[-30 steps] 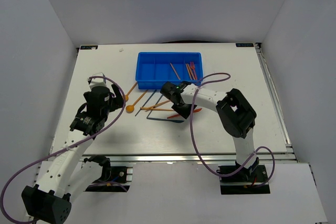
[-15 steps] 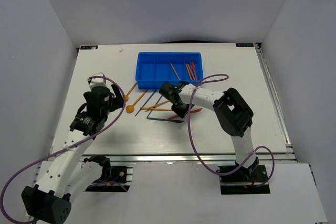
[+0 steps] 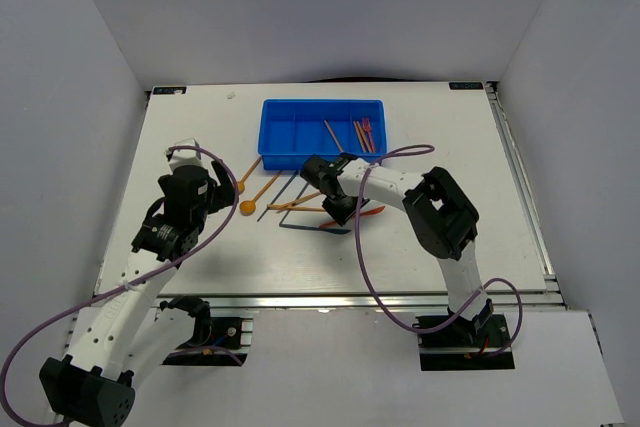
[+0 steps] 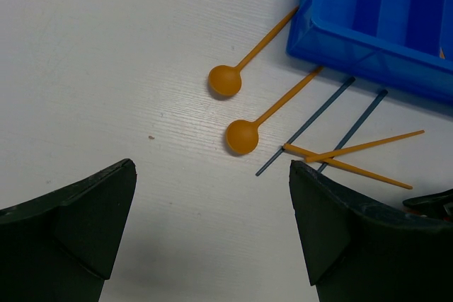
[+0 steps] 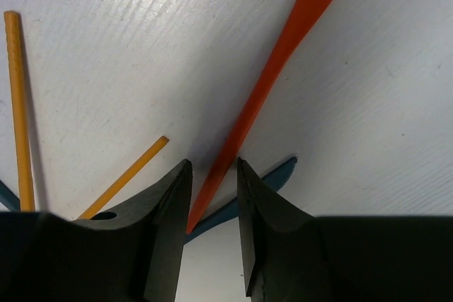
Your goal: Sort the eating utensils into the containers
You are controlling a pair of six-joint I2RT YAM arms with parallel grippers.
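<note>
The blue tray (image 3: 300,160) stands at the back centre and holds an orange stick (image 3: 333,135) and several red and orange utensils (image 3: 364,134) in its right compartments. My right gripper (image 3: 340,209) is down at the table, its jaws narrowly open astride the handle of a red knife (image 5: 276,68), which lies across a dark blue knife (image 5: 272,178). Two orange spoons (image 4: 225,80) (image 4: 242,136), two dark blue sticks (image 4: 311,122) and crossed orange sticks (image 4: 354,148) lie in front of the tray (image 4: 368,58). My left gripper (image 4: 211,175) is open and empty, above the table near the spoons.
White walls enclose the table on three sides. The right arm's purple cable (image 3: 362,247) loops over the table in front of the utensils. An orange stick (image 5: 18,104) lies just left of the right fingers.
My right gripper has shifted slightly left along the red knife. The left arm and the utensils have not visibly moved.
</note>
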